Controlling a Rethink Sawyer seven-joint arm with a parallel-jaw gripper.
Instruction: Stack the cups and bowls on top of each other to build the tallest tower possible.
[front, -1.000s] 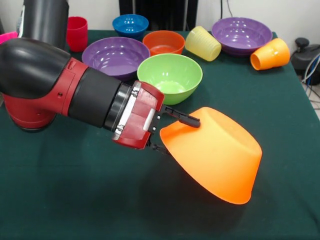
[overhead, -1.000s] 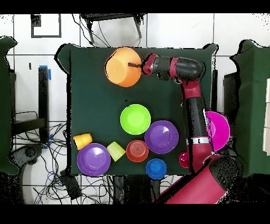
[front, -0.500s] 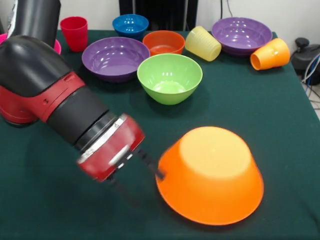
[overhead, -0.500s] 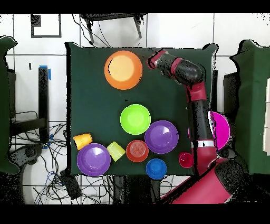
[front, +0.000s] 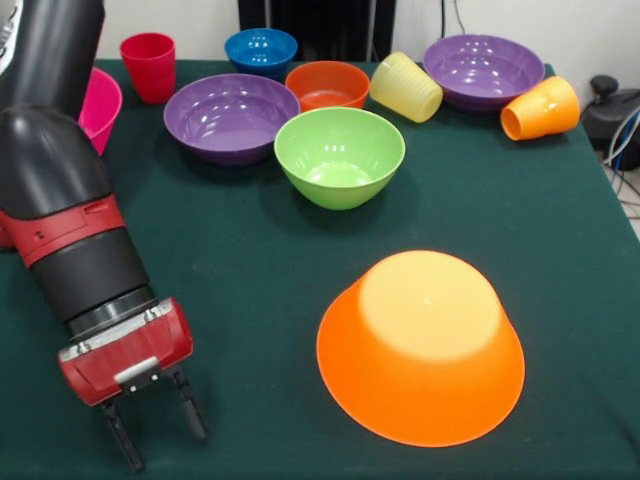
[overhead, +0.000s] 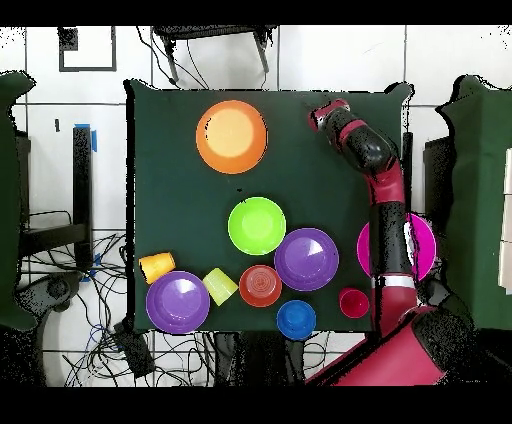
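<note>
We see big orange-yellow bowl (front: 421, 345) upside down, likely tower base; gripper (front: 156, 430) apart, jaws spread, empty.

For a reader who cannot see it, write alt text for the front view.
A big orange-yellow bowl lies upside down on a green table, with the robot's open, empty gripper beside it. Behind stand a lime green bowl, two purple bowls, smaller bowls and three cups.

My arm slopes down with its red wrist lowest. My tool (front: 155, 425) (overhead: 318, 108) points downward, its two black fingers (front: 190, 408) spread apart, gripping nothing.
</note>
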